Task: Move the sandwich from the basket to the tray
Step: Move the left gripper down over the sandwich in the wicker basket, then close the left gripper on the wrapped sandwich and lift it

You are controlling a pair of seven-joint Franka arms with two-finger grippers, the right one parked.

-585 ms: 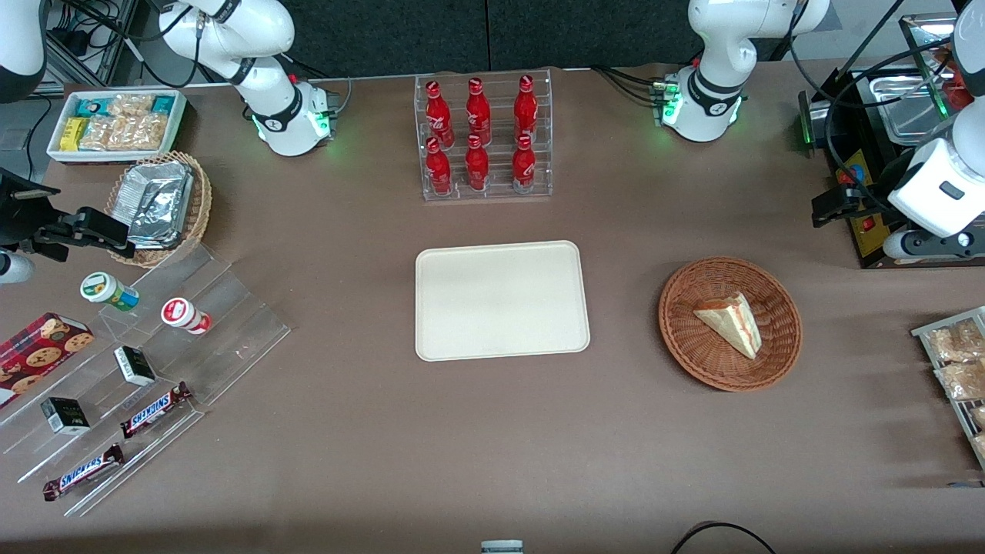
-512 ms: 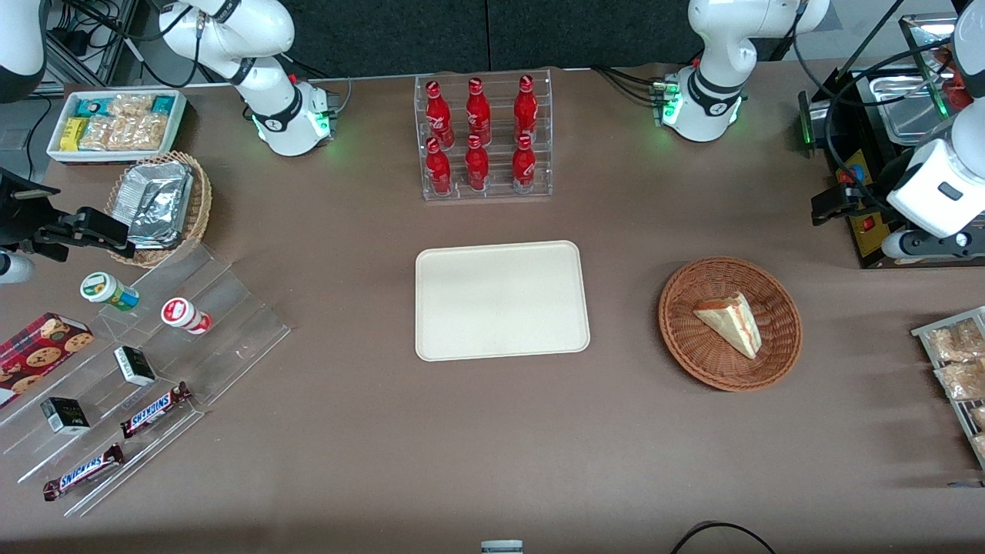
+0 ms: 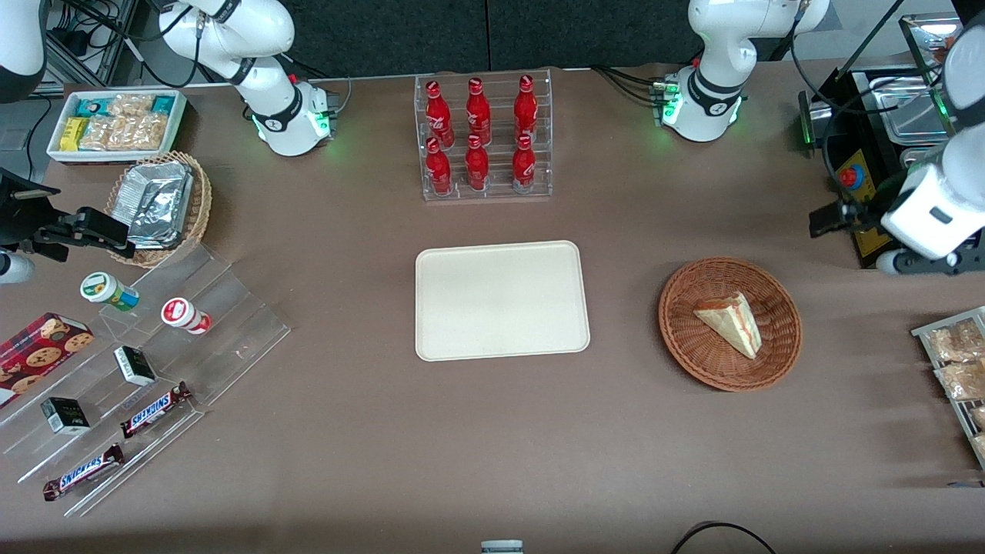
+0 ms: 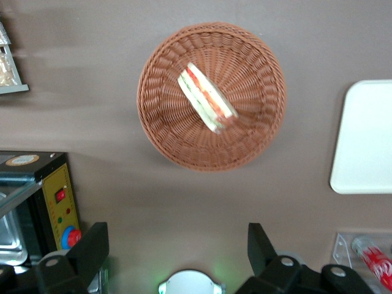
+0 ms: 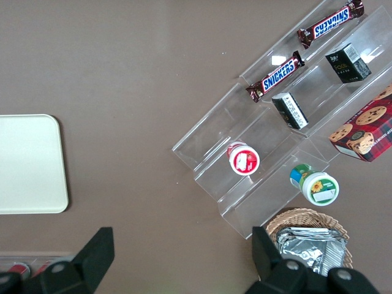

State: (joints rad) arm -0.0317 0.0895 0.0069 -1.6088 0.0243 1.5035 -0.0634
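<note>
The sandwich [image 3: 729,322] is a pale wedge with red filling that lies in the round reddish-brown wicker basket [image 3: 687,350]. The cream tray [image 3: 500,300] lies bare at the table's middle, beside the basket toward the parked arm's end. My left gripper [image 3: 827,219] hangs above the table, farther from the front camera than the basket and toward the working arm's end. In the left wrist view the gripper [image 4: 176,248] is open and empty, with the sandwich [image 4: 206,98], basket [image 4: 184,153] and a tray corner [image 4: 367,141] below it.
A black appliance with a red button [image 3: 862,181] stands close beside the gripper. A clear rack of red bottles [image 3: 482,138] stands farther from the front camera than the tray. A rack of snack packets [image 3: 958,362] sits at the working arm's end.
My left gripper has moved a little nearer to the front camera and toward the basket. The sandwich, basket and tray have not moved.
</note>
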